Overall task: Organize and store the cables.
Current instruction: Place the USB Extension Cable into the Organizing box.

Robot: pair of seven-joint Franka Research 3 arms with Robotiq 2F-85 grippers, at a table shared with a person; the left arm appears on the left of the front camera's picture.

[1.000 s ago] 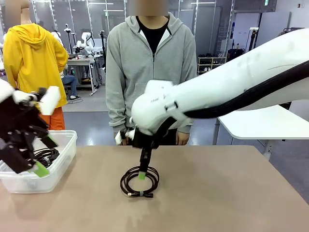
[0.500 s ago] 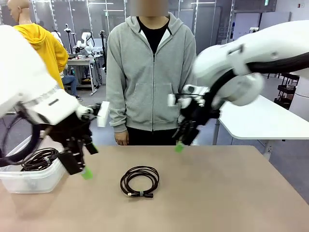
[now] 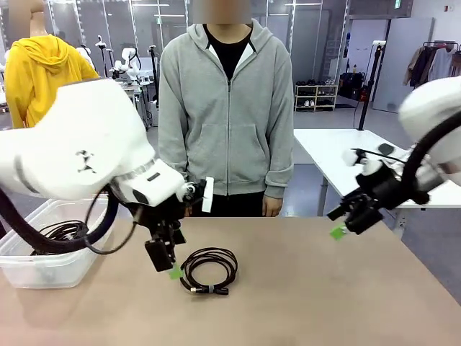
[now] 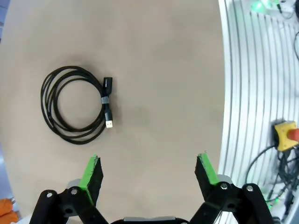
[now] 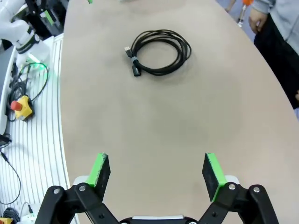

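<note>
Front view: left gripper open beside coiled cable, not touching.

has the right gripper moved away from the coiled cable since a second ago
Yes. The right gripper stood over the coiled cable a second ago; now it is open, well off to the cable's right, above the table's right part. The cable itself has stayed put.

one coiled cable on table, one bin, two claws

Right tool motion-blurred; bin's coiled cables partly hidden behind left arm
</note>
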